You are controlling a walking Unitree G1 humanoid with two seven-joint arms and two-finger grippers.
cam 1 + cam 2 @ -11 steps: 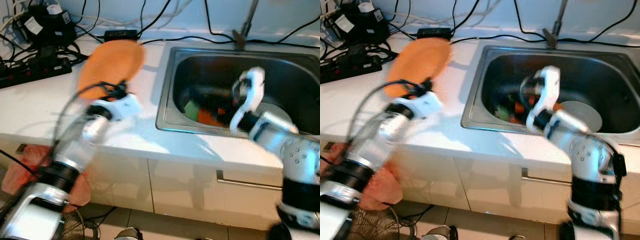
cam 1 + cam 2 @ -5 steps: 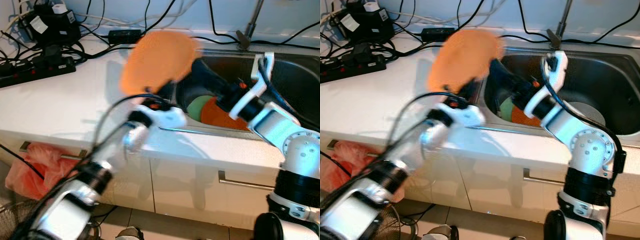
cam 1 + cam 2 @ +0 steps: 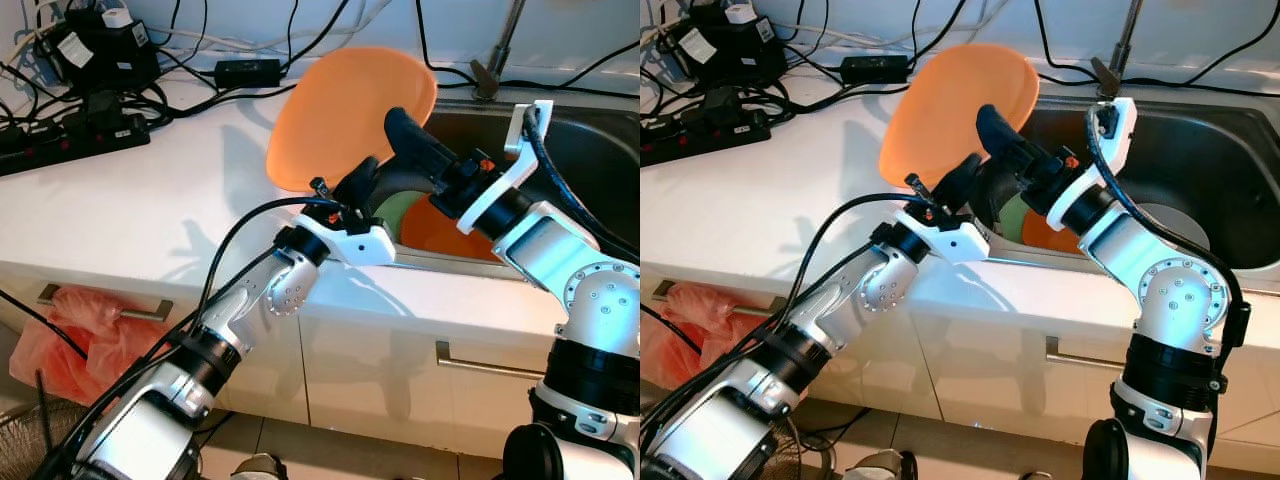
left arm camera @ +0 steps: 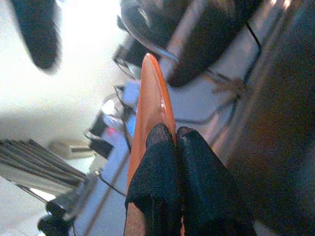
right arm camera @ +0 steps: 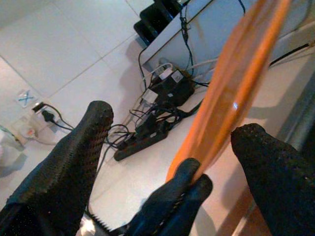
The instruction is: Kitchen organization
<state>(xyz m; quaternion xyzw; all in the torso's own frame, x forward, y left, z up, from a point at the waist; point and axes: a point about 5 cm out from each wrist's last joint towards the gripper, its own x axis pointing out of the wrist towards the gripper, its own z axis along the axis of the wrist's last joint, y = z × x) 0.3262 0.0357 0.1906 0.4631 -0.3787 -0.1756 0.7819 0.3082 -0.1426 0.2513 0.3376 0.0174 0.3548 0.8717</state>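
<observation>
A: Where is the orange plate (image 3: 350, 115) sitting?
B: Tilted over the table (image 3: 120, 210) beside the sink (image 3: 1200, 130); the left end effector (image 4: 170, 142) is pinching its lower rim.
A: And the right end effector (image 5: 172, 147)?
B: Spread around the edge. Probably stiff, light, slippery — rim grips suit it.

I could not read any text, label, brand or number in these pictures; all the printed marks were too small.
</observation>
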